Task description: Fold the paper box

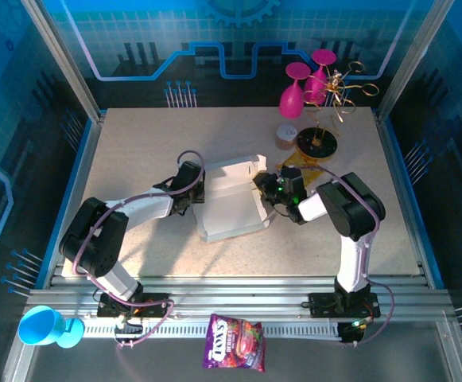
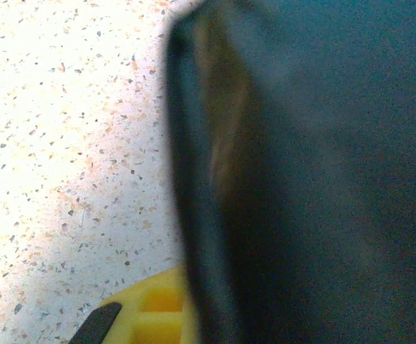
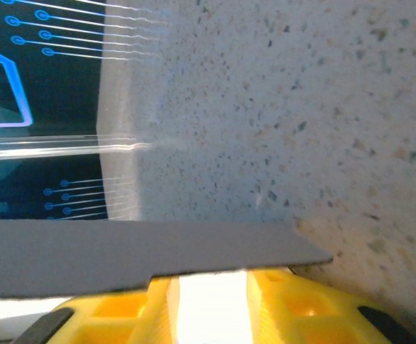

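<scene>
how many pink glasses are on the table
2. The left pink glass and the right pink glass are side by side at the far right of the table, against the gold wire stand. None seems hidden.

The paper box (image 1: 227,204) looks matt, perhaps smooth.

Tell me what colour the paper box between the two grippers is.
The paper box is plain white, unprinted; the top external view shows it best.
</scene>
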### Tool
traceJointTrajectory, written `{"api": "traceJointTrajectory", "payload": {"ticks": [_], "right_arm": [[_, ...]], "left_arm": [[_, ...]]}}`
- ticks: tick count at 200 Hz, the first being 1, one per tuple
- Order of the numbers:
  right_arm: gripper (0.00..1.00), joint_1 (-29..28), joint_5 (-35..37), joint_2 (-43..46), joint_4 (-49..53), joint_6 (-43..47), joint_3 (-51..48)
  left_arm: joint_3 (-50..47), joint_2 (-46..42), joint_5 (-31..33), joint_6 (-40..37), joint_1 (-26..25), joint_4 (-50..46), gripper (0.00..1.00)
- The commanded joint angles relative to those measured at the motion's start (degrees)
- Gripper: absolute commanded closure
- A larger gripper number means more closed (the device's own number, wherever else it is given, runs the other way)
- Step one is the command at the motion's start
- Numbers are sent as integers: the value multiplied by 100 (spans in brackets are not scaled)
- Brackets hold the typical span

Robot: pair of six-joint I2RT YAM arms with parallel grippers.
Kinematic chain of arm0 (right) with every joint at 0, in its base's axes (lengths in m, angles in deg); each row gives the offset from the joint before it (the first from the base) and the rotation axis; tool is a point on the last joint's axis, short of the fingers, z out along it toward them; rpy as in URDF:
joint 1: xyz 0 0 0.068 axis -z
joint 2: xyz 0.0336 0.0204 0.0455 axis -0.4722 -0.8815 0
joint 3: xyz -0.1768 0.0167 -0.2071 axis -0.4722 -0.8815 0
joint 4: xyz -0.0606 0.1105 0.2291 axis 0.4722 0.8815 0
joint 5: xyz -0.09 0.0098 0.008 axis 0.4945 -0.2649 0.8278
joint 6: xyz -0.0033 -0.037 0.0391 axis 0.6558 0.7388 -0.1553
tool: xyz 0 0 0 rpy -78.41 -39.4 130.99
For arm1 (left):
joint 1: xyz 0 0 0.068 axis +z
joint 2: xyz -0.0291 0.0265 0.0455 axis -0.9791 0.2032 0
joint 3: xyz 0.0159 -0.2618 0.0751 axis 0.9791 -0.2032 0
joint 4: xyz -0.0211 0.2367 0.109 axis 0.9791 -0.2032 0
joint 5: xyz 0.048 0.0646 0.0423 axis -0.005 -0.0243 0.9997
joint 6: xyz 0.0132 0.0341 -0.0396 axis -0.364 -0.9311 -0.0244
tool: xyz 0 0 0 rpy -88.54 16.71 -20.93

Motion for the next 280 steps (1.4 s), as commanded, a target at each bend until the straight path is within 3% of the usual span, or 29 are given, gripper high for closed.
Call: {"api": "traceJointTrajectory", "payload": {"ticks": [1,40,89,137,200,280], "right_arm": [[65,-60,377,641,899,488,-106],[57,-34,535,896,1955,968,140],[52,-20,485,582,1857,1007,230],[56,-17,128,103,1689,1043,737],[60,-193,-8,159,1455,892,791],[68,-364,-256,-126,1785,961,1057]], "left_arm": [[82,128,40,12,-54,-76,100],[159,246,-20,-16,-53,-119,100],[217,316,-64,-73,-54,-105,100],[208,394,-114,-59,-47,-57,100],[261,458,-153,-17,-52,-41,100],[177,432,-169,93,-71,12,100]]}}
